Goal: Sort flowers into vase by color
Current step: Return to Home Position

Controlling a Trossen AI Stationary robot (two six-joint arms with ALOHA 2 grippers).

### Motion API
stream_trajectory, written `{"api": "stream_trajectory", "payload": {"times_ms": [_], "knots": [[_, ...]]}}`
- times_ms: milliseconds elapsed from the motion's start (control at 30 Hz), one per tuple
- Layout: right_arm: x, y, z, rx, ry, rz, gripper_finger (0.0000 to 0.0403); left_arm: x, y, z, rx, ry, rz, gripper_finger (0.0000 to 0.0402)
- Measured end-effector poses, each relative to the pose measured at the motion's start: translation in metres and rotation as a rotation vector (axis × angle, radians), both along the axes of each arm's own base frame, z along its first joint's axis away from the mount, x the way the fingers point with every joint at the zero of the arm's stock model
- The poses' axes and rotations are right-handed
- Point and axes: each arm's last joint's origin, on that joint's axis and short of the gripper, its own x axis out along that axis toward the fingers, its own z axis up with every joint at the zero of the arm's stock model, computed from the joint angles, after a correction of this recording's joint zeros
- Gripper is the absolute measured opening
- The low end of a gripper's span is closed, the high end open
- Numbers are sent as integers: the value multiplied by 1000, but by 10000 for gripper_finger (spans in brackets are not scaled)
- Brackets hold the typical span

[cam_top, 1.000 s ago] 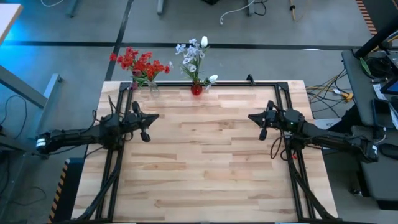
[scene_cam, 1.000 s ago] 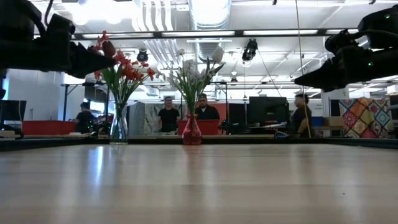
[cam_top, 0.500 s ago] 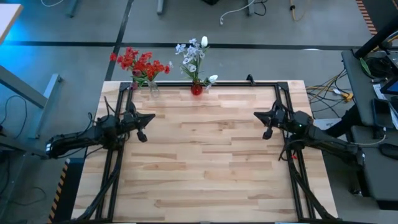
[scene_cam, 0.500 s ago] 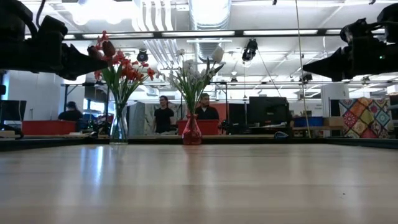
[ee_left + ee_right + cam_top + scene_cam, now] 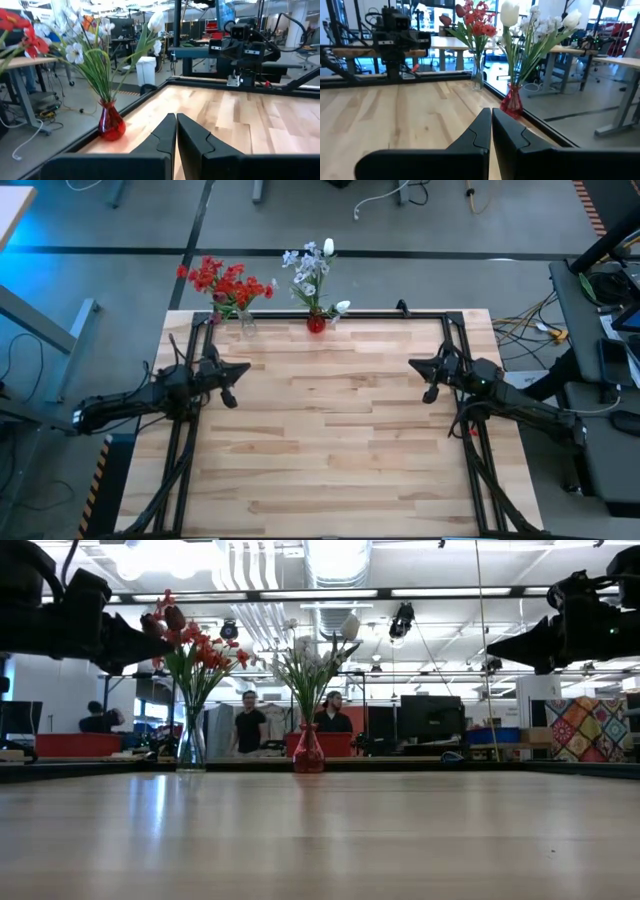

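Both arms are dark, near black, built of slim tubular links with bulkier housings at the joints. The left arm, at the table's left edge, shows a small pale patch far out from the table and thin black cables looping beside it. The right arm, at the table's right edge, is built alike. The left gripper has matte black, angular fingers with a stepped notch in each inner edge, set on a broad flat black bar. The right gripper is its twin. Seen from across the table, each arm's front is boxy and black, with pale grey panels.
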Motion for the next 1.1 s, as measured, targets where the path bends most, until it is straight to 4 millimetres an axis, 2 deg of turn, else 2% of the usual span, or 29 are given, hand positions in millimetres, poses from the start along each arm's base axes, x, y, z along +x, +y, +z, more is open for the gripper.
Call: {"api": "stream_trajectory", "payload": {"times_ms": [500, 1100], "knots": [[3, -1, -4, 140, -5, 3, 9, 8, 2, -10, -41, 119, 0, 0], [4, -2, -6, 149, 17, 1, 9, 12, 2, -16, -52, 186, 1, 0]]}}
